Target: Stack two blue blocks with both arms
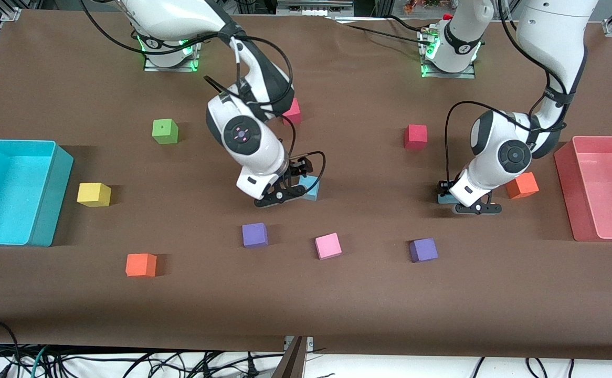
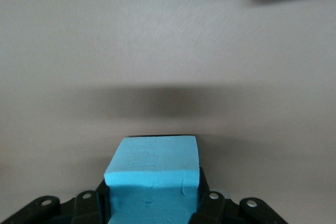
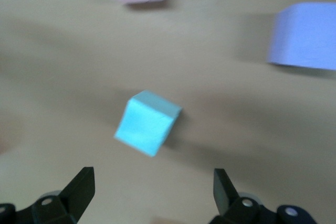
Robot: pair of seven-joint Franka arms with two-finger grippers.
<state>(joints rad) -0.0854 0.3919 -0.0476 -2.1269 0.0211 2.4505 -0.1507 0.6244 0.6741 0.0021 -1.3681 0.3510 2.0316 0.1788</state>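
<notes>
Orange cube (image 1: pixel 140 264) sits low. Left end effector (image 1: pixel 476 208) clenches a blue block (image 2: pixel 152 177) near the red bin (image 1: pixel 600 231); right end effector (image 1: pixel 280 195), released, hovers over the other block (image 1: pixel 310 187), which could get nudged aside.

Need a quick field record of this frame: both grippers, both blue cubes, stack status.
left gripper: shut on a light sky-blue foam cube, low at the table near the orange foam cube
right gripper: open, over the second light sky-blue foam cube, not touching it
second cube: resting on the brown table cover, mid-table
nearby: pink foam cube and two purple foam cubes, nearer the front camera
stack: not yet made; blue cubes apart
</notes>
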